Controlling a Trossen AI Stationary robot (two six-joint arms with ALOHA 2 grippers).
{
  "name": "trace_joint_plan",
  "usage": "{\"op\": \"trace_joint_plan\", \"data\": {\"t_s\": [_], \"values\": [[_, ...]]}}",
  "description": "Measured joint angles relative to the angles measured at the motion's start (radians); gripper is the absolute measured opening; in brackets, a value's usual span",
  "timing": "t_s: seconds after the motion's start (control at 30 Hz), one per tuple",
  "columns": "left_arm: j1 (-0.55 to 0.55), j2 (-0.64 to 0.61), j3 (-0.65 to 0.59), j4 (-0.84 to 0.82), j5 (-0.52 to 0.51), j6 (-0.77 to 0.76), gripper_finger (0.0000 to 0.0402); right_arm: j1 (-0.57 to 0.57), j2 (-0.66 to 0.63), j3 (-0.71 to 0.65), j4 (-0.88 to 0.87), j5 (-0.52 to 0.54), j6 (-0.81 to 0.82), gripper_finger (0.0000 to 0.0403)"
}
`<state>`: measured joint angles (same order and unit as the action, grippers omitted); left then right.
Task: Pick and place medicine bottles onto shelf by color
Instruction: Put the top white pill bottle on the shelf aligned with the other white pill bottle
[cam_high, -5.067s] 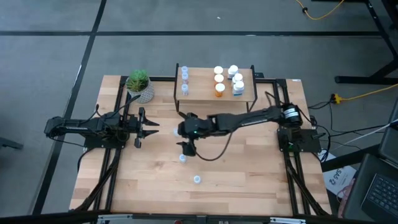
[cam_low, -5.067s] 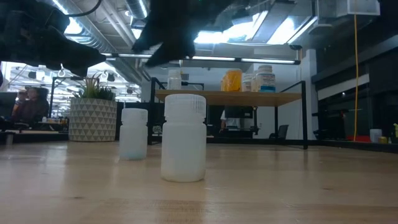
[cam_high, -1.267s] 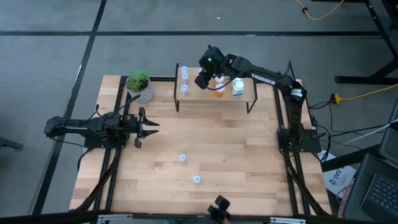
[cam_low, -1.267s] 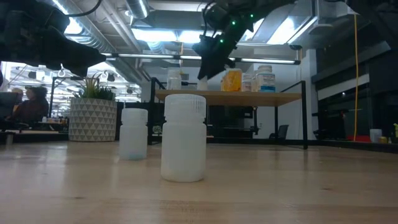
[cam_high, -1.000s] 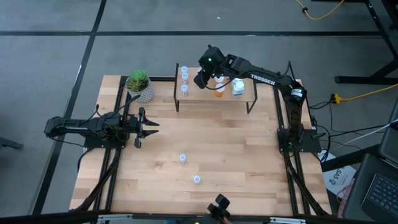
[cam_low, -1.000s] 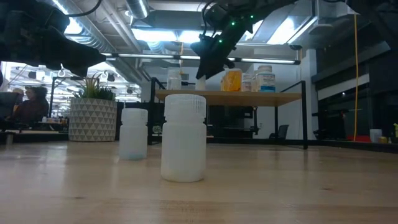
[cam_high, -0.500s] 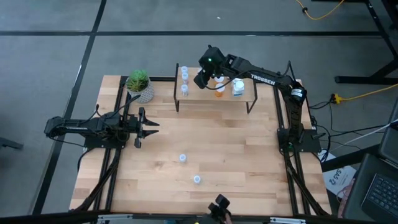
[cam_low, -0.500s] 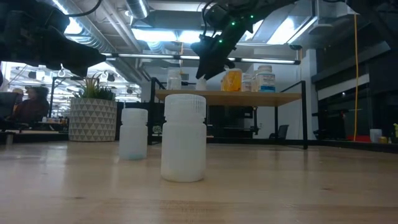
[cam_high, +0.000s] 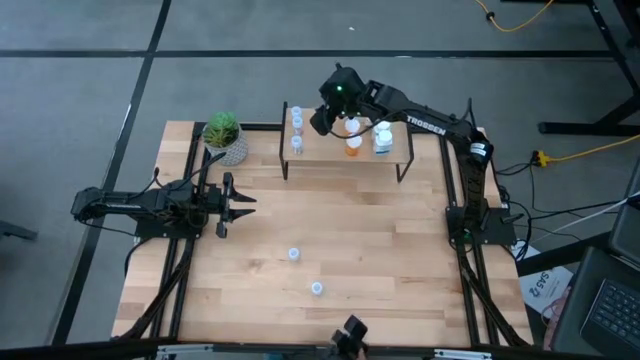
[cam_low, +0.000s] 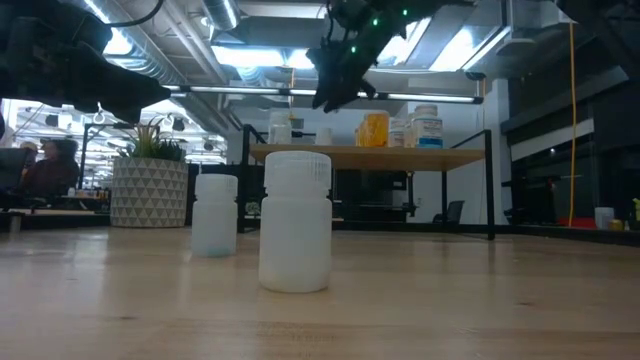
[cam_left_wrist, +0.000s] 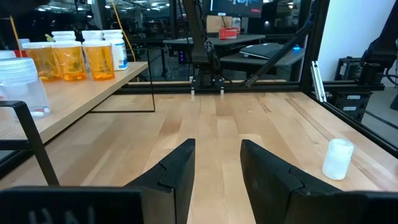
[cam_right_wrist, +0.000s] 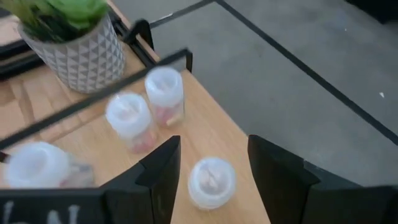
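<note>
Two arms at shelf: right gripper above its plant-side end, fingers parted, empty, over pale bottle; left gripper well clear, parted; two loose bottles on tabletop.

Wooden table: carries my shelf, a light board on thin black legs standing at the far edge. Just left of the shelf, a potted plant in a white patterned pot. Well in front of the shelf, two small pale bottles stand apart on bare wood. On the shelf: pale bottles at its left end, orange bottles mid-board, white bottles rightward (exact counts unclear).
</note>
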<state>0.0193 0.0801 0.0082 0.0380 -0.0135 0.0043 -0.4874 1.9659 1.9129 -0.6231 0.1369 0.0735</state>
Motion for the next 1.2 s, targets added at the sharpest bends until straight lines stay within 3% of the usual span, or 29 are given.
{"op": "trace_joint_plan", "data": {"t_s": [0.07,0.17,0.33,0.47,0.6,0.8,1.0,1.2], "values": [[0.000,0.000,0.000,0.000,0.000,0.000,0.0121,0.008,0.000,0.053,-0.056,-0.026,0.033,0.0190],[0.000,0.000,0.000,0.000,0.000,0.000,0.0121,0.041,0.000,0.128,-0.144,-0.170,0.083,0.0190],[0.000,0.000,0.000,0.000,0.000,0.000,0.0121,0.202,0.000,0.155,-0.208,-0.325,0.104,0.0190],[0.000,0.000,0.000,0.000,0.000,0.000,0.0121,0.362,-0.001,0.124,-0.204,-0.325,0.101,0.0190],[0.000,0.000,0.000,0.000,0.000,0.000,0.0121,0.504,0.001,0.086,-0.177,-0.243,0.101,0.0190],[0.000,0.000,0.000,0.000,0.000,0.000,0.0121,0.653,0.000,0.030,-0.138,-0.222,0.053,0.0190],[0.000,0.000,0.000,0.000,0.000,0.000,0.0121,0.745,0.000,-0.059,-0.008,-0.091,0.055,0.0190],[0.000,0.000,0.000,0.000,0.000,0.000,0.0121,0.755,0.071,-0.099,0.243,-0.118,0.157,0.0191]]}}
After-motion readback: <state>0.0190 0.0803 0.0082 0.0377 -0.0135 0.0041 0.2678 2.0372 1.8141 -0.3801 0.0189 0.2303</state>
